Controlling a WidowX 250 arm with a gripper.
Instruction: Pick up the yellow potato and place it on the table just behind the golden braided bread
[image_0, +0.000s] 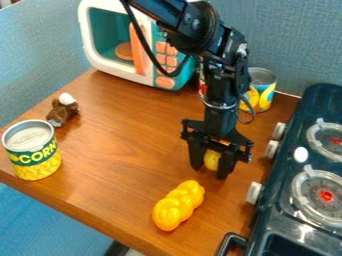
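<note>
i have my black claw (208, 172) low over the brown table (127, 150), near the stove (284, 172), and its two fingers stand partly apart, one on each side of a small yellow thing (212, 160). i take it that they are closed on it, as it fills the gap between them; my own fingers cover its sides, so its full shape i cannot tell. it looks smooth and rounded, and i judge it is light, hollow plastic, rather stiff, not fragile but a little slippery (round things like to roll out of me). the good hold, i think, is across its widest middle, with even and moderate pressure; if i pinch near an end, it could turn or slip away. in front of me lies a shiny orange-yellow twisted piece (178, 205). at the far left of the view is a corn can (32, 157), with a small brown and white toy (64, 109) behind it. a toy microwave (160, 62) and another can (264, 87) stand at the back.
</note>
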